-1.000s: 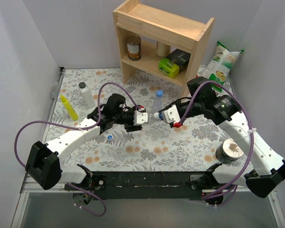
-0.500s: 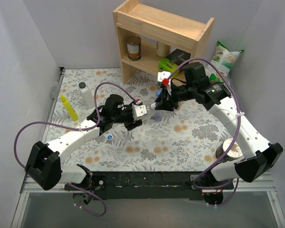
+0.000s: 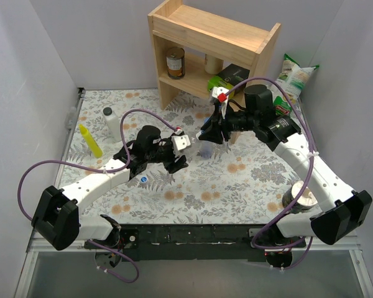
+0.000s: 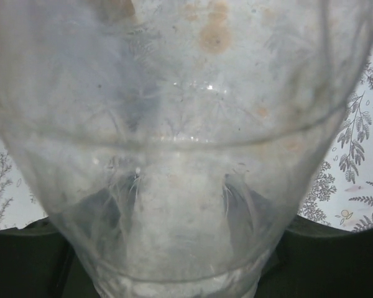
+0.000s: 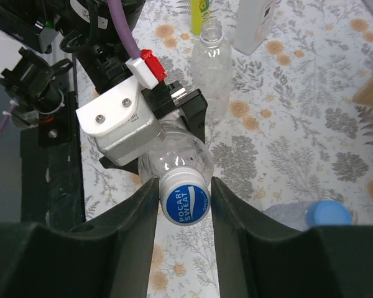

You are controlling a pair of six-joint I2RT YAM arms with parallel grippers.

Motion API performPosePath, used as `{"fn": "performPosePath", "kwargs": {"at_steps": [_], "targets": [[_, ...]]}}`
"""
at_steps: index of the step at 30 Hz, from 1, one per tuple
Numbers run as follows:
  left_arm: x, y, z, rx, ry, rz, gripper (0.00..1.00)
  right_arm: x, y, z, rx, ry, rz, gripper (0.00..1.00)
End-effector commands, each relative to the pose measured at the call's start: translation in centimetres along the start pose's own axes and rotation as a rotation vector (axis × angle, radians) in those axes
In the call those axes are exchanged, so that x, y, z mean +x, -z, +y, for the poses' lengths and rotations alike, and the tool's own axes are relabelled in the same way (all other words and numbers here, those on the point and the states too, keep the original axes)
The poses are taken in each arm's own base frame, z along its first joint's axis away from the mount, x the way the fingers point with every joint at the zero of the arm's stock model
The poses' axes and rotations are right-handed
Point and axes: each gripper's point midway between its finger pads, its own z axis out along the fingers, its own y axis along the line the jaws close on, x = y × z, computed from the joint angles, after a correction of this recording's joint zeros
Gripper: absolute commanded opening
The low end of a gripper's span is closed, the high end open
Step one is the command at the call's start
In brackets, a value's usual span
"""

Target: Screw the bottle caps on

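Since a second ago the right tool (image 5: 185, 194) has swung up toward the wooden shelf (image 3: 211, 37) and rolled its wrist. It sits part open around the small round blue plastic cap (image 5: 184, 200) at the neck of a clear thin-walled plastic bottle (image 4: 186, 155), which the left tool (image 3: 179, 155) clamps by the body, sideways above the floral counter (image 3: 236, 180). Seemingly empty, the bottle looks light and crushable: best gripped gently near its stiffer shoulder, the hard cap turned by its rim.

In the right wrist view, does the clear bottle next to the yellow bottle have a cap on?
No, the clear bottle has an open, bare neck.
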Motion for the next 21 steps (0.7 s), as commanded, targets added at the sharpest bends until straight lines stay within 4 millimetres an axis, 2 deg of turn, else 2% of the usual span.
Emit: {"fn": "performPosePath", "kwargs": {"at_steps": [1, 7, 8, 9, 11, 12, 13, 14, 15, 17, 18, 21], "targets": [[-6.7, 0.9, 0.6, -0.024, -0.052, -0.223, 0.0, 0.7, -1.2, 2.3, -0.1, -0.167, -0.022, 0.47], [-6.8, 0.8, 0.2, -0.008, 0.0, -0.244, 0.0, 0.9, -1.4, 2.1, -0.108, -0.197, -0.026, 0.43], [-6.9, 0.7, 0.1, -0.002, 0.0, -0.247, 0.0, 0.7, -1.4, 2.0, -0.113, -0.194, -0.035, 0.37], [-6.7, 0.7, 0.0, 0.006, 0.004, -0.244, 0.0, 0.6, -1.4, 1.9, -0.125, -0.194, -0.04, 0.23], [-6.4, 0.4, -0.2, 0.018, 0.017, -0.233, 0.0, -0.4, -1.0, 1.8, -0.141, -0.188, -0.07, 0.17], [-6.1, 0.4, -0.3, 0.025, 0.023, -0.225, 0.14, -0.8, -0.9, 1.8, -0.149, -0.18, -0.078, 0.09], [-5.6, 0.2, -0.5, 0.029, 0.03, -0.212, 0.4, -1.2, -0.8, 1.7, -0.146, -0.163, -0.083, 0.06], [-5.0, 0.1, -0.5, 0.024, 0.04, -0.196, 0.58, -1.8, -0.4, 1.6, -0.133, -0.109, -0.078, 0.05], [-4.2, 0.1, -0.2, -0.002, 0.053, -0.166, 0.98, -1.8, -0.4, 1.2, -0.121, -0.093, -0.059, 0.02], [-3.2, 0.3, 0.3, -0.044, 0.048, -0.135, 0.98, -1.2, -0.1, 0.3, -0.071, -0.046, -0.006, 0.01], [-1.7, 0.8, 0.2, -0.057, 0.06, -0.073, 0.98, -0.6, 0.3, 0.3, -0.075, -0.021, 0.05, 0.01], [0.1, 2.2, 0.2, -0.076, 0.042, 0.001, 0.98, 1.1, 1.3, 0.1, -0.069, 0.046, 0.161, 0.01]]}}
